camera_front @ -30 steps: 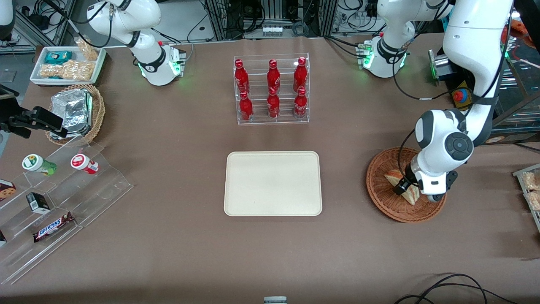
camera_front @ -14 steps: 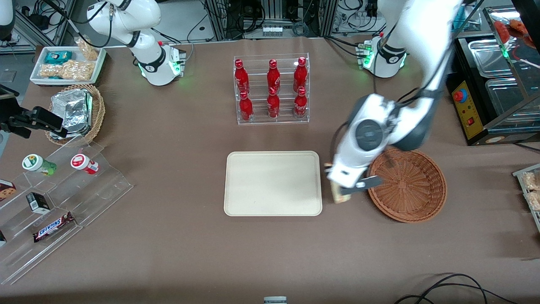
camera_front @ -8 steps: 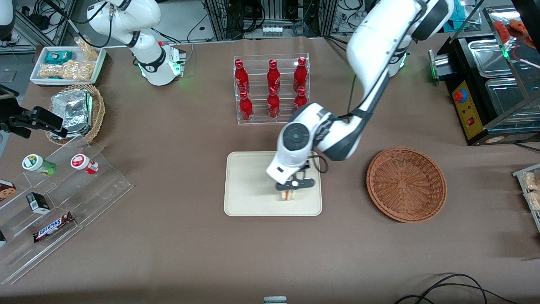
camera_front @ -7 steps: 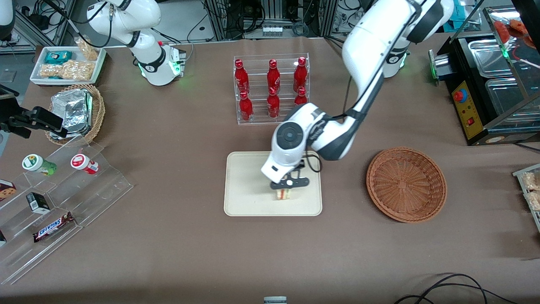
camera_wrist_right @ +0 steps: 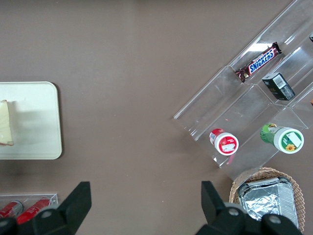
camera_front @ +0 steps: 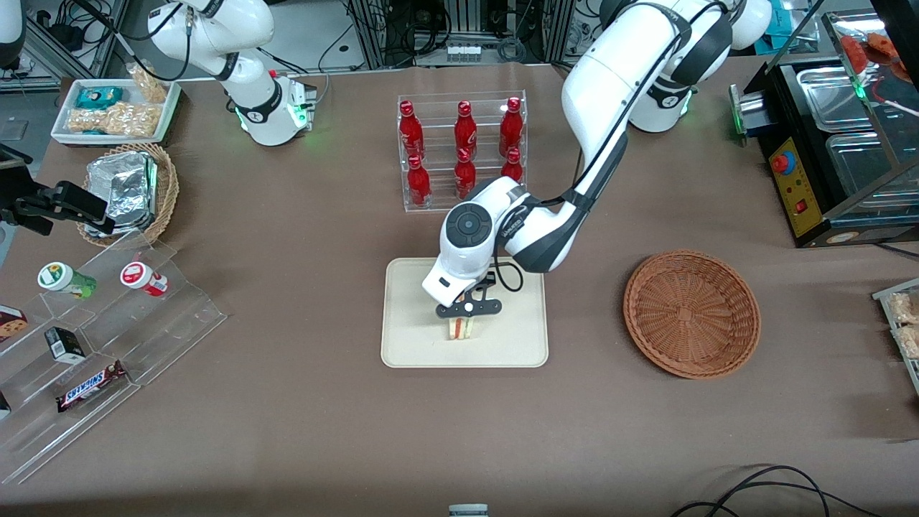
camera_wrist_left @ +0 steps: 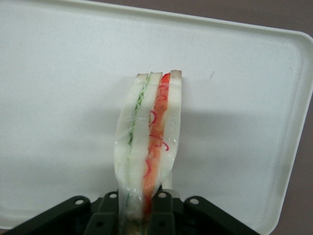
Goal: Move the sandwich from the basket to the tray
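We saw the small triangular wedge sandwich (camera_front: pixel 461 327) of pale white bread, with red-orange and green filling layers in clear wrap, held on edge over the flat rectangular cream-coloured tray (camera_front: pixel 409 337) with rounded corners and a low rim. In the left wrist view the sandwich (camera_wrist_left: pixel 147 152) stood out from the black two-finger gripper (camera_wrist_left: pixel 142 215) with its layers end-on (green on one side, red on the other), and the fingers (camera_wrist_left: pixel 164 205) were clamped against its bread faces. We could not tell whether its lower edge touched the tray (camera_wrist_left: pixel 58 98). In the front view the gripper (camera_front: pixel 465 316) hung above the tray's middle. The round shallow reddish-brown wicker basket (camera_front: pixel 691 313) lay well apart, toward the working arm's end of the table. A clear acrylic rack of red bottles (camera_front: pixel 463 151) stood farther from the front camera than the tray.
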Controlling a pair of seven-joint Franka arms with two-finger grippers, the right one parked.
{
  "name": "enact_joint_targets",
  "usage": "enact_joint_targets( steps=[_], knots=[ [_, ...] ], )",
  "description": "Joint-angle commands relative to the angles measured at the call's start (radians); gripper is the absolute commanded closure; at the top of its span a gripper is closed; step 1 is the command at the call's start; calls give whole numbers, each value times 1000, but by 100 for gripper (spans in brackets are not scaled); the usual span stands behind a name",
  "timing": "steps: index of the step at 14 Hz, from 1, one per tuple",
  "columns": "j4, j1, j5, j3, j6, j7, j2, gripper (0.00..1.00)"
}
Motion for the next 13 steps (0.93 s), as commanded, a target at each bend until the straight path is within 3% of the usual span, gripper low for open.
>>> enact_joint_targets(
  steps=[1, 9, 13],
  knots=[
    [16, -21, 42, 12, -8, -74, -15, 0],
    [-102, 42, 82, 15, -379, -21, -392, 0],
    [-220, 192, 67, 14, -476, 34, -493, 0]
  ],
)
